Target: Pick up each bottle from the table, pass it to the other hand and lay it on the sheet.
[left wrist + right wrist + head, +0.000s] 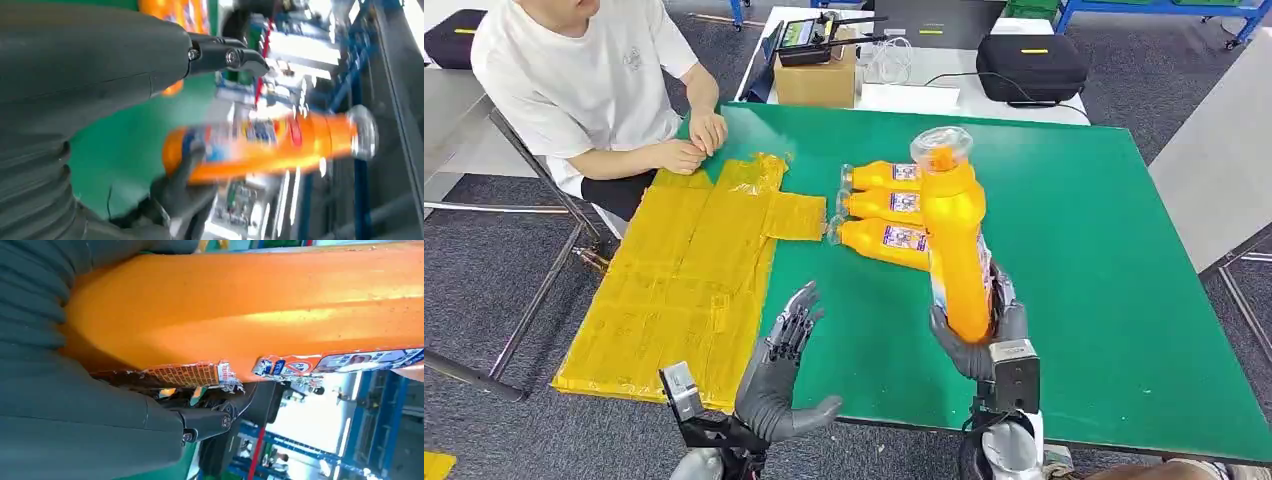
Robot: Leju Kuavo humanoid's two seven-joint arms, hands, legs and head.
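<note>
Right, from the head view the right hand (984, 335) is gripping the lower part of an orange bottle (954, 240) and holding it upright above the green tabletop (1104, 250), cap pointing up and a touch away from the robot. The left hand (784, 375) is hovering with its fingers spread wide and nothing in it, palm turned toward the bottle, well apart from it. So the bottle is standing off to the left hand's inner side, long axis near vertical, and the bare stretch of body above the right hand's grip looks like the part on offer. Three more bottles (886, 205) are lying side by side beyond the right hand, and the yellow sheet (684, 270) is lying beyond the left hand and out to its far side, with a seated person (594, 80) resting their hands at its far end.

Now the left wrist view: the held bottle (265, 145) is blurring across the frame ahead of the left hand, its base wrapped in grey fingers (180, 192).

Over to the right wrist view: the bottle (250, 305) is pressing tight against the right hand's palm, torn label showing. My read: the handover is just setting up, and the left hand is the nearer one to the sheet.
</note>
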